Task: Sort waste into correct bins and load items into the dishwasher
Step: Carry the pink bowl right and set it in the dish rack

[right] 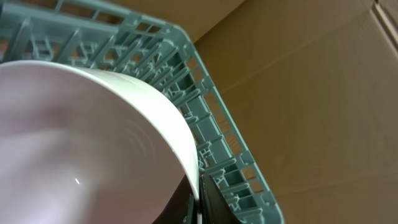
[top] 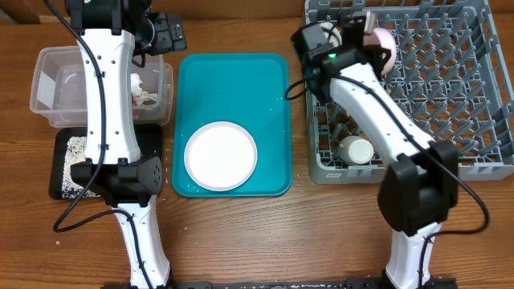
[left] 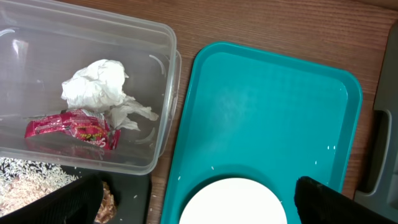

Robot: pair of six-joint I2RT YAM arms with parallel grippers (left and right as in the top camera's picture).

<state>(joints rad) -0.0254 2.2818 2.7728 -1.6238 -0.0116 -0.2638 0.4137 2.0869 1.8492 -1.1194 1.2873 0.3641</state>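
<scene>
The clear tub (top: 48,80) (left: 168,81) holds a red wrapper (left: 71,127) and crumpled white paper (left: 96,87). In front of it, the black tray (top: 60,160) carries rice (left: 25,171) and brown crumbs (left: 107,199). My left gripper (top: 165,32) (left: 202,202) hangs open and empty between the tub and the teal tray. A white plate (top: 221,155) (left: 230,202) lies on that tray. My right gripper (top: 365,44) (right: 198,205) is shut on the rim of a pinkish-white bowl (top: 381,44) (right: 81,143), held on edge over the far-left part of the grey dishwasher rack (top: 450,88) (right: 205,106).
The teal tray (top: 233,80) (left: 267,112) sits between the bins and the rack. A white cup (top: 356,149) lies in the rack's front-left part. Brown cardboard (right: 311,93) shows beyond the rack's edge. Both arms' bases stand at the table's front edge.
</scene>
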